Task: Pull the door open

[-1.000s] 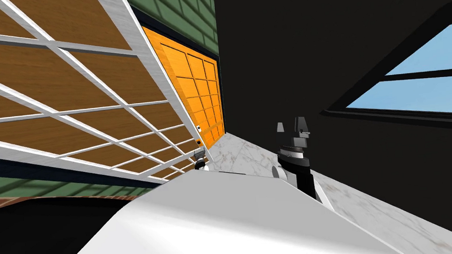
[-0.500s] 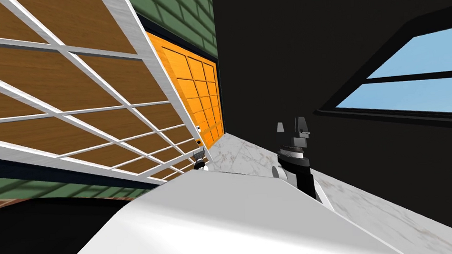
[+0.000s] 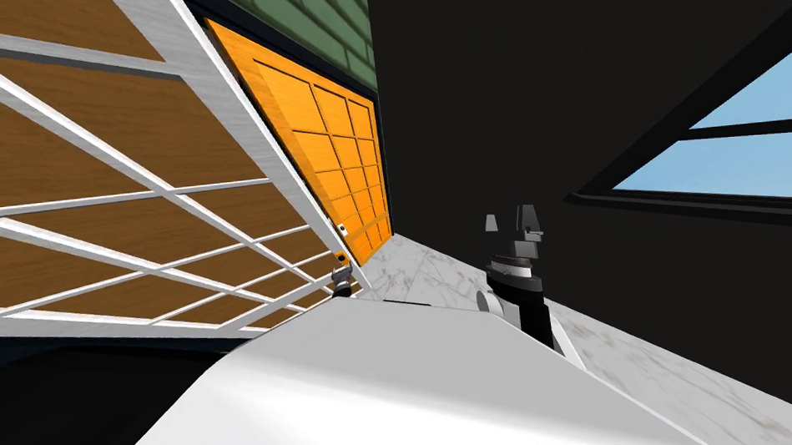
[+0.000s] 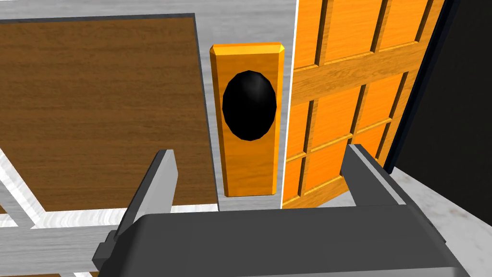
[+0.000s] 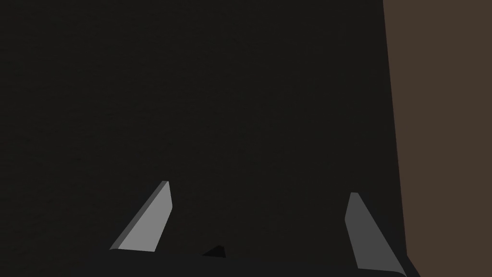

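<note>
A brown panelled door (image 3: 133,160) with a white grid frame leans across the left of the head view. Its orange handle plate (image 4: 250,178) carries a black knob (image 4: 249,106), close to the door's free edge. My left gripper (image 4: 258,149) is open. The knob lies just ahead of its fingertips, in line with the gap between them, and they do not touch it. In the head view that gripper (image 3: 342,278) sits low at the door's edge. My right gripper (image 3: 511,222) is raised above the floor, open and holding nothing, facing a dark wall.
An orange panelled door (image 3: 341,151) stands behind the brown door's free edge, under a green brick wall (image 3: 327,18). A dark wall with a window (image 3: 742,159) runs along the right. The marble floor (image 3: 422,273) lies between them.
The brown door's free edge has swung left and nearer in the head view, uncovering more of the orange door. My left gripper has shifted slightly left with that edge. The right arm is unmoved.
</note>
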